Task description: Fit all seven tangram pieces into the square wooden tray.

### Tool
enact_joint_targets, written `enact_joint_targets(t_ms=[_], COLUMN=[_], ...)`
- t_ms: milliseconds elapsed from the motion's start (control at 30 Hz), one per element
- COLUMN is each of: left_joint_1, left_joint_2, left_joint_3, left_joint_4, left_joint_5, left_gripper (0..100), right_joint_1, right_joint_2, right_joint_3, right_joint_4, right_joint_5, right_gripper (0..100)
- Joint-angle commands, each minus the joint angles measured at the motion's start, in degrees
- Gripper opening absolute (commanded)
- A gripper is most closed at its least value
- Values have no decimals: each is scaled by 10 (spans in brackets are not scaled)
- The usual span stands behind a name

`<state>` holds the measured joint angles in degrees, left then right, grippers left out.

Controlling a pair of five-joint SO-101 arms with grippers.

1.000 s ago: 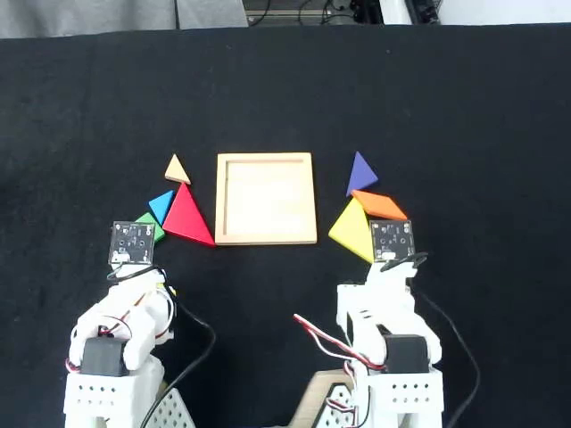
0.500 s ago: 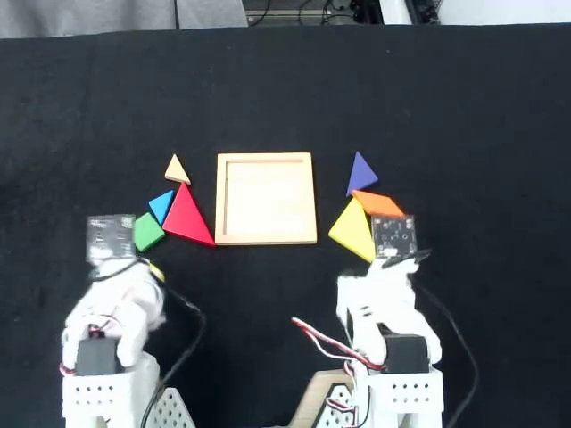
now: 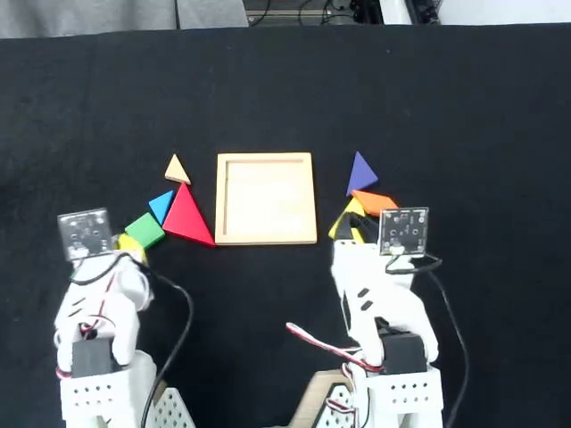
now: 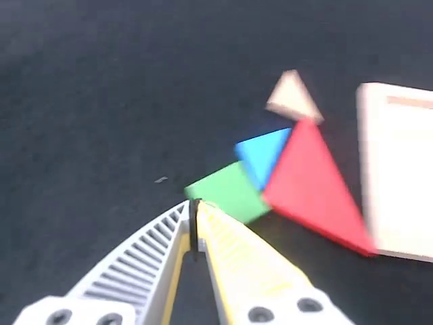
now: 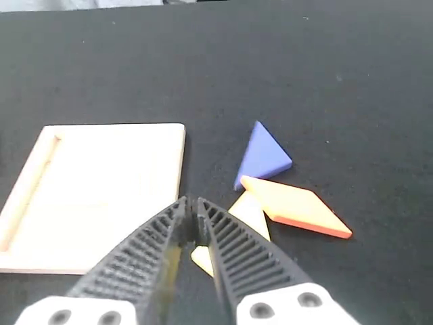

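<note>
R gripper (image 5: 191, 211), jaws pressed together, over yellow triangle (image 5: 252, 211); wooden tray (image 5: 95, 196) beside. Orange parallelogram (image 5: 295, 207) touches yellow triangle, purple triangle (image 5: 264, 154) just beside orange parallelogram.

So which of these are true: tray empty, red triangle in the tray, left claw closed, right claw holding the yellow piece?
1. The wooden tray holds no pieces. True.
2. The red triangle lies inside the tray. False: it lies outside the tray, on the left arm's side, next to the blue triangle.
3. The left end effector is shut and holds nothing. True.
4. The right end effector grips the yellow triangle. False: it is shut and empty, and the yellow triangle lies free.
</note>
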<state>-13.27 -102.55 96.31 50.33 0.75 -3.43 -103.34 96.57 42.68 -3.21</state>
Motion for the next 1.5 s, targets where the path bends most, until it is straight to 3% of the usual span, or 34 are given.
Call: enact_joint_targets(t_ms=[0,100,267,467,700,867,1033,1167,1467], left_joint_1=[46,46,50,46,46,46,46,50,51], left_joint_2=[-3,-5,-5,-5,-4,-3,-2,-2,0], left_joint_3=[12,12,12,12,12,12,12,12,12], left_joint_4=[-4,11,11,16,16,16,16,16,17], left_joint_5=[-5,-66,-162,-162,-164,-164,-164,-164,-164], left_gripper=[30,30,30,30,30,30,30,30,30], right_joint_1=[-11,-14,-11,34,108,92,80,52,35], right_joint_2=[-41,-46,-46,-46,-46,-41,-33,42,394], right_joint_3=[0,0,0,0,-1,-48,-162,-228,-385], right_joint_4=[14,52,4,-60,-76,-63,27,77,89], right_joint_5=[2,3,3,6,143,165,167,168,164], right_gripper=[15,15,15,16,16,16,43,101,87])
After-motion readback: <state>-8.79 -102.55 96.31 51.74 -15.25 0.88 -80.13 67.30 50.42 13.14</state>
